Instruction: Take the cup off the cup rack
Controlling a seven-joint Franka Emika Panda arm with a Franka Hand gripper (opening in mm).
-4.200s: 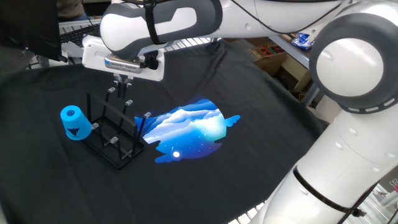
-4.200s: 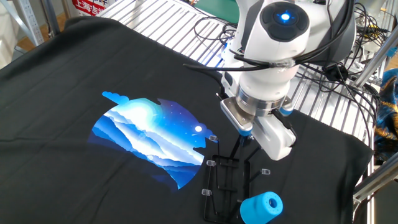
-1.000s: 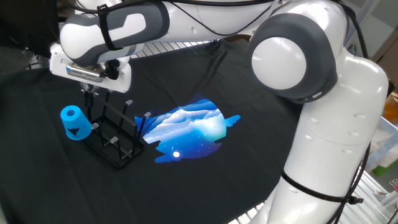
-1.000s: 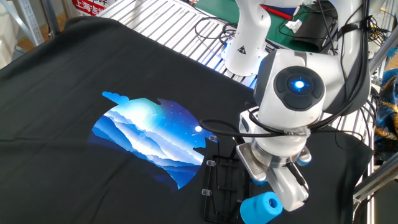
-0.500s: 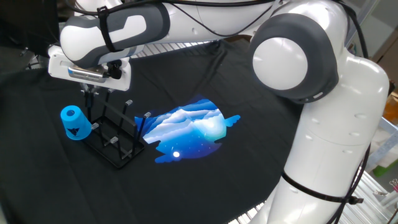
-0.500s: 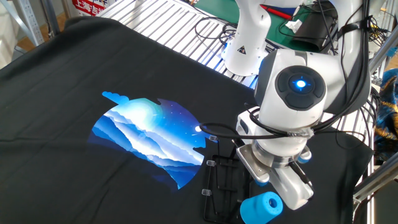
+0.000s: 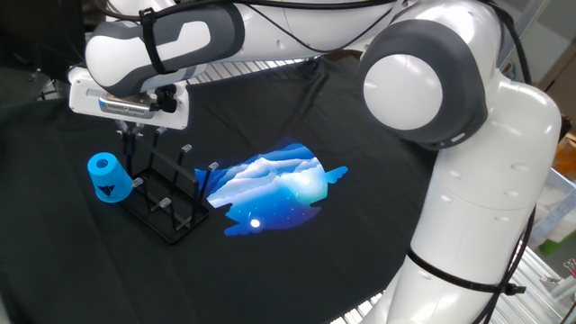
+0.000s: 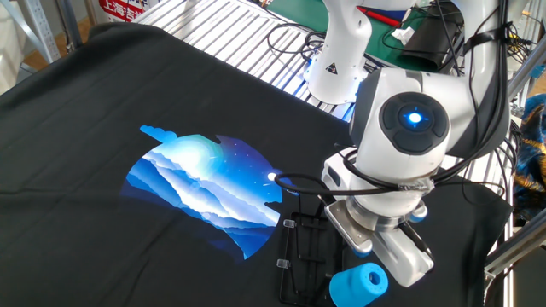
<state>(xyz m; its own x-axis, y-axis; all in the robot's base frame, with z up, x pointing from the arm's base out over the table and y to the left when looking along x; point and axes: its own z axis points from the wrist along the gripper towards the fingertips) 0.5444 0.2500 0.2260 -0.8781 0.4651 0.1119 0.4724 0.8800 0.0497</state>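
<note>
One fixed view showed a small bright blue tapered plastic cup (image 7: 106, 177) with a dark triangular mark on its side, sitting mouth-down at the left end of a low black wire-frame rack (image 7: 165, 199) with thin upright pegs tipped in grey. The cup touched the rack's left edge, apparently over a peg. The rack stood on a worktop covered by a black cloth (image 7: 360, 180) printed with a blue and white mountain scene (image 7: 274, 187), which lay just right of the rack. The white robot arm's hand (image 7: 137, 135) hung above the rack, just right of the cup and not touching it; its thin dark fingers pointed down, and they were together.

From the other fixed view, the cup (image 8: 358, 284) showed at the bottom edge, beside the rack (image 8: 309, 251), with the arm's wrist directly above, hiding the fingers.
</note>
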